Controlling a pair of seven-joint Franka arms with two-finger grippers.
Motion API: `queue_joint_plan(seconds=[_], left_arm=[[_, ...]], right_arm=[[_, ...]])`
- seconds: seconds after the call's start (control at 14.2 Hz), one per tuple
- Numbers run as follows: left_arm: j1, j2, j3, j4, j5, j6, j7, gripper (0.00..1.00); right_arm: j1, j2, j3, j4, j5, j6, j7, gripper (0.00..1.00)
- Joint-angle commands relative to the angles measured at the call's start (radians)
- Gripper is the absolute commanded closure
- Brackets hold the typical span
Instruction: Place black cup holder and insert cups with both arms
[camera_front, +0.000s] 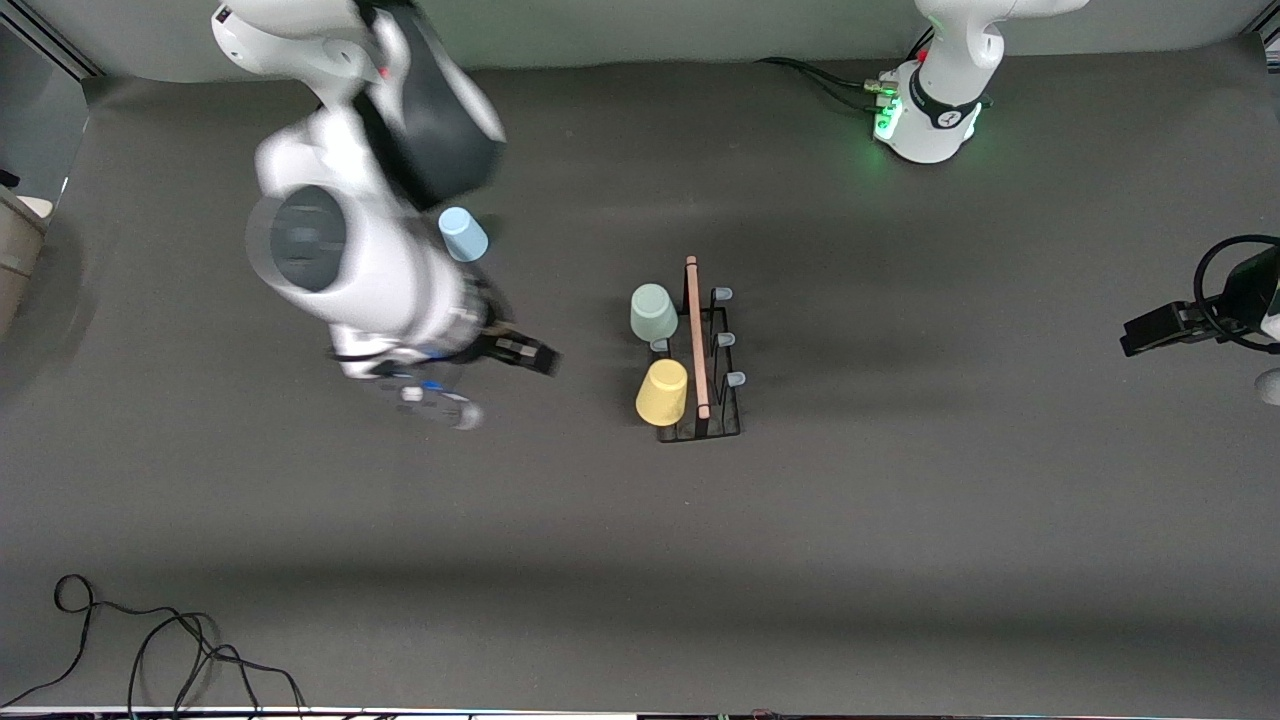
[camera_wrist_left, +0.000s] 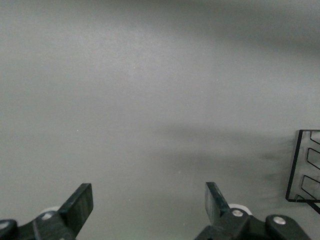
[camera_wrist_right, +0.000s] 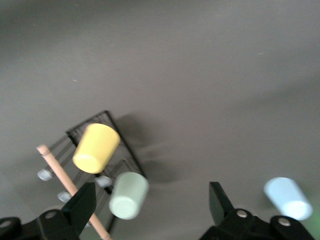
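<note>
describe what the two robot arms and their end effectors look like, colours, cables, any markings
Both arms are white, rounded shells with dark grey joints. The left arm's base glows green and has black cables plugged in; a black cable loops by the left end effector. The right arm carries a small red mark near its top. The right end effector is black, with flat black fingers.

The cup holder (camera_front: 700, 365) stands mid-tabletop (camera_front: 900, 520), its rod handle (camera_front: 696, 335) running toward the front camera. Two cups sit on its pegs on the side toward the right arm's end: one cup (camera_front: 654, 312) farther from the front camera, the other (camera_front: 663, 392) nearer. A third cup (camera_front: 463, 234) stands apart on the tabletop, farther from the camera, toward the right arm's end.
</note>
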Motion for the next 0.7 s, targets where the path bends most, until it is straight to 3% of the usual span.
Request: queue_joint_plan(seconds=[0.0,0.14,0.42,0.63], left_arm=[[0.009,0.007,-0.002,0.019,-0.010,-0.001,0.000,0.00],[0.023,0.007,-0.003,0.019,-0.010,-0.001,0.000,0.00],[0.025,0.007,-0.003,0.018,-0.016,-0.001,0.000,0.00],[0.026,0.008,-0.002,0.015,-0.016,-0.001,0.002,0.00]], right_arm=[[-0.064,-0.086,-0.009,-0.033,-0.079,-0.130,-0.174,0.00],[-0.104,-0.131,-0.054,-0.045,-0.095,-0.194,-0.313,0.00],[-0.106,-0.186,-0.249,-0.053,-0.098,-0.269,-0.596,0.00],[-0.108,-0.211,-0.354,-0.054,-0.185,-0.295,-0.767,0.00]])
